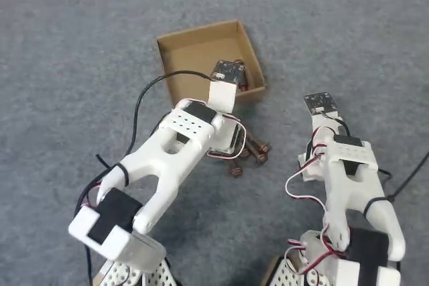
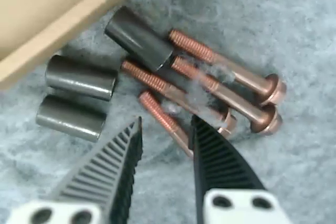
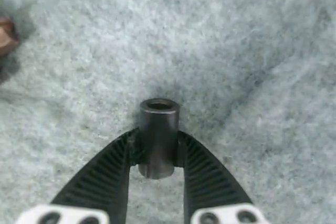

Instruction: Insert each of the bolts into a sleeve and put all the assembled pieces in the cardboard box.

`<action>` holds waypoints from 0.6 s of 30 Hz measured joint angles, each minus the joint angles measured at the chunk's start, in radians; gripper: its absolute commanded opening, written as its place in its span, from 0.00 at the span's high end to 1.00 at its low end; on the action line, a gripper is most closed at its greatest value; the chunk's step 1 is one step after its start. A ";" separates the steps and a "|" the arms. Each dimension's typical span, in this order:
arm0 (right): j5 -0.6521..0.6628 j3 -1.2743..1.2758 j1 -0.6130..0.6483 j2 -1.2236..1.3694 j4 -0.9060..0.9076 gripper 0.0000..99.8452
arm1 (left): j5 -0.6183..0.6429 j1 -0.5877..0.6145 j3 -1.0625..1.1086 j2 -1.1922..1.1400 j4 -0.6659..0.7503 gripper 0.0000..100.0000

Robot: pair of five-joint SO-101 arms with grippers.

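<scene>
Several copper bolts (image 2: 220, 85) lie in a loose pile on the grey carpet, with three dark sleeves (image 2: 81, 77) beside them near the cardboard box (image 2: 52, 19). My left gripper (image 2: 166, 124) is open just above the pile, its fingers on either side of one bolt's threaded end (image 2: 160, 114). In the high view the left arm (image 1: 181, 145) hangs over the bolts (image 1: 253, 151), just in front of the box (image 1: 201, 51). My right gripper (image 3: 159, 140) is shut on another dark sleeve (image 3: 159, 116), held upright with its bore facing up. The right arm (image 1: 345, 165) stands to the right of the pile.
One sleeve (image 2: 139, 38) lies beside the bolts' threaded ends. The head of a bolt (image 3: 5, 35) shows at the edge of the right wrist view. Grey carpet (image 1: 67, 98) stretches to the left and behind the box.
</scene>
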State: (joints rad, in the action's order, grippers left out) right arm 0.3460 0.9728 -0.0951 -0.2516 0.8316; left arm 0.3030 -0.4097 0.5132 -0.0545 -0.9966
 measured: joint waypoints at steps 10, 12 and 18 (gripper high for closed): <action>0.002 0.000 0.000 0.000 -0.011 0.99 | 0.020 -0.044 0.012 -0.018 0.000 0.87; 0.002 0.000 0.002 0.000 -0.011 0.99 | 0.061 -0.052 0.012 -0.074 0.000 0.87; 0.002 0.000 0.002 0.000 -0.011 0.99 | 0.138 -0.028 -0.029 -0.155 -0.034 0.87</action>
State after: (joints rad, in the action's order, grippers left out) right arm 0.3475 0.9728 -0.0936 -0.2516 0.8209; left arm 0.4411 -0.4373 0.4841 -0.2094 -1.0303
